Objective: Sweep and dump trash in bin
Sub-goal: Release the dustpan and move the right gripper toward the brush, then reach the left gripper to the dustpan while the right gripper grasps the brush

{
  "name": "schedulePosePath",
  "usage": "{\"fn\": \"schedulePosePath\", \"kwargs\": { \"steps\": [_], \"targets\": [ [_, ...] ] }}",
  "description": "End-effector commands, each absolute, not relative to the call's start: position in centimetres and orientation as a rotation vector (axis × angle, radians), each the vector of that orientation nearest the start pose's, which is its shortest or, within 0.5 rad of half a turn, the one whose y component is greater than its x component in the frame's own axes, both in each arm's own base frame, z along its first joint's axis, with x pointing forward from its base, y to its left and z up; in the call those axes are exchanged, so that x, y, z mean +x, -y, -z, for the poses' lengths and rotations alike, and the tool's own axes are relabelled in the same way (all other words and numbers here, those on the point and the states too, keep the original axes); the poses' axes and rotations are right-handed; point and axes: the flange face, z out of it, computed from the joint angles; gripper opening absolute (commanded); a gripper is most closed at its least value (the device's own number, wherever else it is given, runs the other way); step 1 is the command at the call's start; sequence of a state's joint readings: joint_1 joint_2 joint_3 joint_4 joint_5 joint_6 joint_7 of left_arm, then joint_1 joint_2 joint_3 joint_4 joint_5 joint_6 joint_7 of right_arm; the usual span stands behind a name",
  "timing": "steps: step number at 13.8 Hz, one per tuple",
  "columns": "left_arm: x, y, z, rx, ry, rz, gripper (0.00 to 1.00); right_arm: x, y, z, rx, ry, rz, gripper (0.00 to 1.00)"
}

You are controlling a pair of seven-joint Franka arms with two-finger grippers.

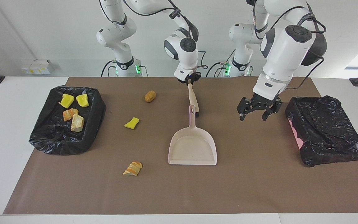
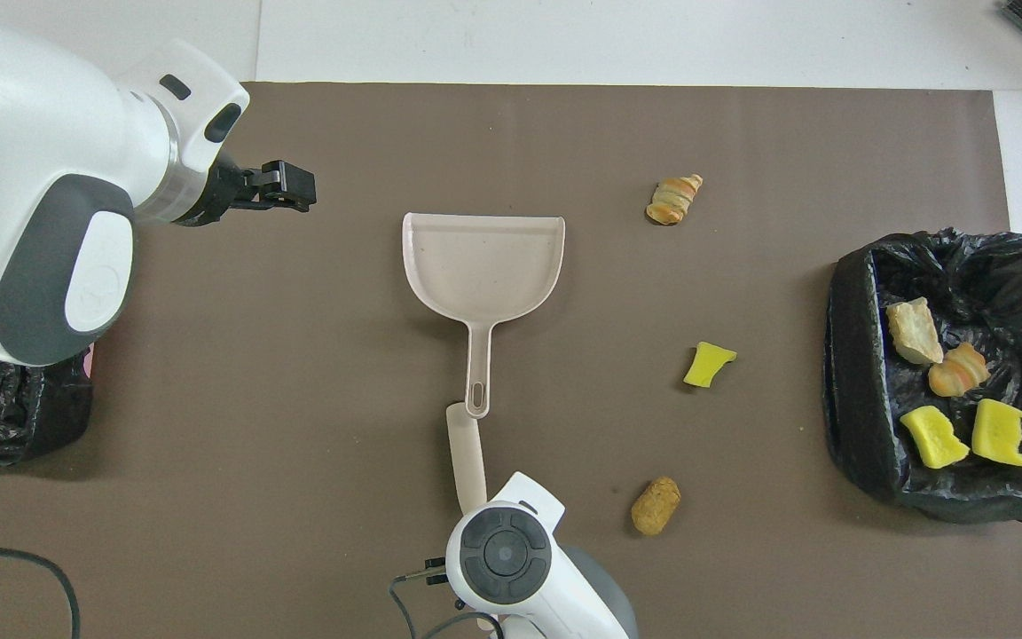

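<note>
The white table (image 1: pixel 17 130) carries a brown mat (image 1: pixel 253 186). On the mat lie a beige dustpan (image 1: pixel 192 149), a brush (image 1: pixel 193 99), three trash chunks (image 1: pixel 131 123) and two black-lined bins (image 1: pixel 57 140), one at each end.
</note>
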State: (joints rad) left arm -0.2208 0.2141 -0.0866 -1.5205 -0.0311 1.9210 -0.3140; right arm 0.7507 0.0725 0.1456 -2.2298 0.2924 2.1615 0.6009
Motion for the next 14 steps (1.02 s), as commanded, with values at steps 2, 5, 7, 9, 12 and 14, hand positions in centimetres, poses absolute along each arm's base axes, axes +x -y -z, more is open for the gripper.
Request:
{"fn": "schedulePosePath", "kwargs": {
  "steps": [2,5,7,9,12,14],
  "targets": [
    [61.4,20.9,-55.4,-3.246,0.008,0.259,1.00,32.2,-38.6,-36.4,-3.041,0.069,-0.520,0.00],
    [60.9,22.2,-55.0,-3.251,-0.019,0.243,1.00,33.3,-34.5,-39.8,-3.052,-0.042,-0.582,0.00],
    [60.5,23.4,-54.1,-3.261,-0.036,0.216,1.00,35.1,-31.1,-41.2,-3.060,-0.122,-0.602,0.00],
    [59.5,28.4,-50.1,-3.253,-0.036,0.120,1.00,36.9,-28.5,-41.3,-3.134,-0.114,-0.560,0.00],
    [57.4,32.9,-46.7,-3.250,-0.098,0.082,1.00,41.0,-23.8,-40.5,-3.205,0.016,-0.513,0.00],
    [54.8,35.7,-43.7,-3.223,-0.182,0.003,1.00,44.7,-20.1,-40.1,-3.248,0.125,-0.472,0.00]
  ]
}}
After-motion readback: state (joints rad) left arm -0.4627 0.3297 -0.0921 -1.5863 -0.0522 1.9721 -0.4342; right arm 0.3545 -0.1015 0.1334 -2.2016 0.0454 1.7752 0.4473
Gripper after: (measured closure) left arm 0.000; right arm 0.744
